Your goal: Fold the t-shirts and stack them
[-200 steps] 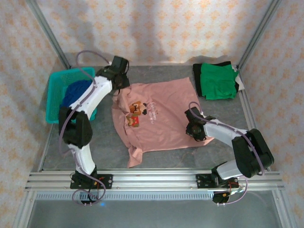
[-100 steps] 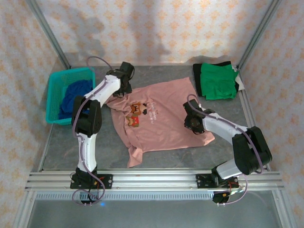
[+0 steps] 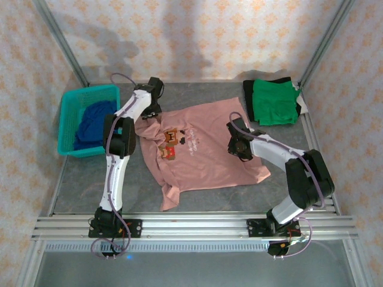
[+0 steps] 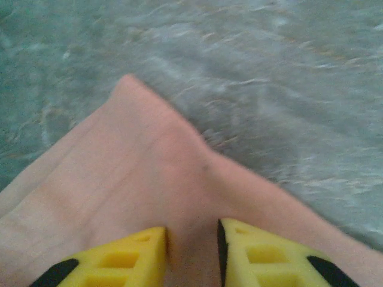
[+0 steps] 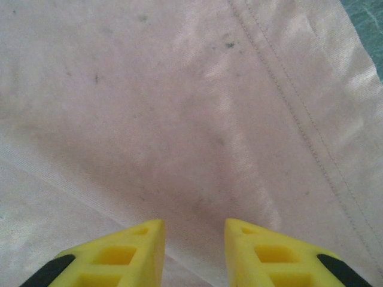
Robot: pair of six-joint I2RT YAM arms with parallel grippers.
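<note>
The left arm [image 3: 112, 179] and right arm [image 3: 272, 149] were white and black. Behind the yellow left pincer [image 4: 191, 233] looped a light purple cable [image 3: 121, 74].

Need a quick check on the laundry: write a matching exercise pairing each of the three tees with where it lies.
Things:
1. pink tee
2. green tee
3. blue tee

Places:
A. bunched in the basket
B. spread flat in the middle
C. folded at the far right corner

Pairs: 1-B, 2-C, 3-A
</note>
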